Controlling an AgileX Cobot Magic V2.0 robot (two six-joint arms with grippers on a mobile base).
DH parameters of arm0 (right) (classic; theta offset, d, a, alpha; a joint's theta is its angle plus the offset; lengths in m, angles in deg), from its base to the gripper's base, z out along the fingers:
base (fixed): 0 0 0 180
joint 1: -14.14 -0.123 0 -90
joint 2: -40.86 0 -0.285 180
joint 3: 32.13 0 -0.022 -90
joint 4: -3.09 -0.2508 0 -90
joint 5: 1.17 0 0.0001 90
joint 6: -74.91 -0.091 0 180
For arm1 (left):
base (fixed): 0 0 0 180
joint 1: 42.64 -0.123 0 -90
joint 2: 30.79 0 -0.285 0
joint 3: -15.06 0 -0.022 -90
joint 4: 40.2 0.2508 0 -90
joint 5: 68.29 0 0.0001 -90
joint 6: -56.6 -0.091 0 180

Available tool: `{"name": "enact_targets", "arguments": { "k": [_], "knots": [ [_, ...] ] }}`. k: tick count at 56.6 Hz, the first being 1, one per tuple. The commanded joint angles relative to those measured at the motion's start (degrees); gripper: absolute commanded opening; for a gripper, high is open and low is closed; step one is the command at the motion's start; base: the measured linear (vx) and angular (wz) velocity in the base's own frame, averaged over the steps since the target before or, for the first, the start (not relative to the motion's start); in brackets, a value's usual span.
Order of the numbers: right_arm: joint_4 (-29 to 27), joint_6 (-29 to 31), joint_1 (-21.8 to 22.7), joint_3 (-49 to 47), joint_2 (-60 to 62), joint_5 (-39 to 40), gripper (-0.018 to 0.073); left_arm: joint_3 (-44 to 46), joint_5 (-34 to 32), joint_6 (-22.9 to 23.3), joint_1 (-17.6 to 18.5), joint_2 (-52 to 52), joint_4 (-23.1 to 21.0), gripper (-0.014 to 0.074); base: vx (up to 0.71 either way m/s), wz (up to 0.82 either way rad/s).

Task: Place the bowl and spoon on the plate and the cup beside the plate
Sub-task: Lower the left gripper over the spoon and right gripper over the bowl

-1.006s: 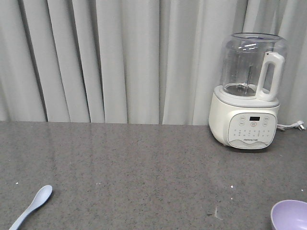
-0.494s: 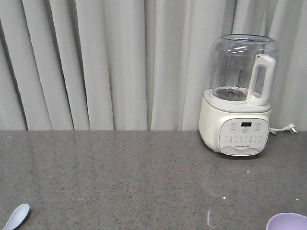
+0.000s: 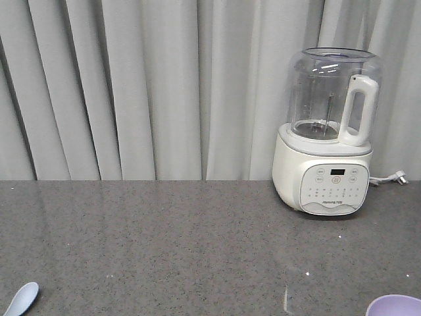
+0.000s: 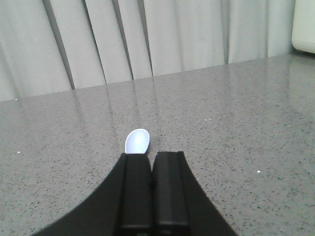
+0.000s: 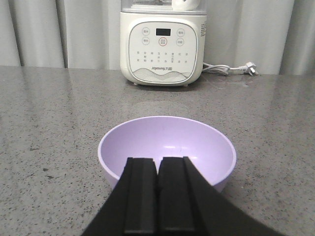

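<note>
bowl [image 5: 167,142] — round, matte lavender | spoon [image 4: 137,141] — smooth oval scoop | speckled grey counter [image 3: 197,243]

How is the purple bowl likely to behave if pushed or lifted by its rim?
The bowl looks like thin matte plastic, so probably light and stiff. Its rounded wall narrows toward the base, so a rim push may tip it or slide it across the smooth counter.

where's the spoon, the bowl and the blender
spoon [image 4: 137,141]: left wrist view, on its scoop
bowl [image 5: 167,142]: right wrist view, on its inner floor
blender [image 3: 289,168]: front view, on its white base
</note>
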Motion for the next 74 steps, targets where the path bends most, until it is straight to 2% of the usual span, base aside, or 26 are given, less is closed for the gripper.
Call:
{"name": "enact_targets", "arguments": {
  "k": [1,24,25,26,33,37,40,47,53,64,74],
  "knots": [
    [0.29,0.34,0.10,0.14,0.22,5.17,-0.0006,1.51,-4.43,0.15,0.00,0.96,-0.12,-0.0006,0.00,0.00],
    [0.29,0.33,0.10,0.14,0.22,5.51,-0.0006,2.08,-5.87,0.10,0.00,0.96,-0.07,-0.0006,0.00,0.00],
    [0.29,0.33,0.10,0.14,0.22,5.65,-0.0006,2.15,-6.64,0.10,0.00,0.96,-0.07,-0.0006,0.00,0.00],
    [0.29,0.33,0.10,0.14,0.22,7.17,-0.0006,2.14,-14.85,3.98,0.00,0.96,-0.19,-0.0006,0.00,0.00],
    [0.29,0.33,0.10,-0.03,0.22,15.88,-0.0006,2.45,-24.28,10.73,0.00,0.96,-0.54,-0.0006,0.00,0.00],
    [0.29,0.33,0.10,-0.16,0.22,24.44,-0.0006,4.82,-23.24,13.18,0.00,0.87,-0.54,-0.0006,0.00,0.00],
    [0.23,0.33,0.10,-1.67,0.22,26.75,-0.0006,8.25,-20.43,13.17,0.00,0.89,-0.19,-0.0006,0.00,0.00],
    [0.29,0.40,0.10,-10.33,-0.35,19.18,-0.0006,18.46,-11.79,11.53,0.00,-1.13,0.00,-0.0006,0.00,0.00],
    [0.61,2.19,0.10,-19.15,-5.53,14.30,-0.0006,27.48,-7.00,8.21,0.00,-9.27,0.00,-0.0006,0.00,0.00],
    [0.61,2.89,0.10,-33.47,-24.51,13.95,-0.0006,40.04,-6.23,8.02,0.00,-29.05,-0.05,-0.0006,0.00,0.00],
    [0.29,2.83,0.10,-35.94,-32.74,13.70,-0.0006,41.50,-7.31,8.09,0.00,-37.73,-0.06,-0.0005,0.00,0.00]
  ]
}}
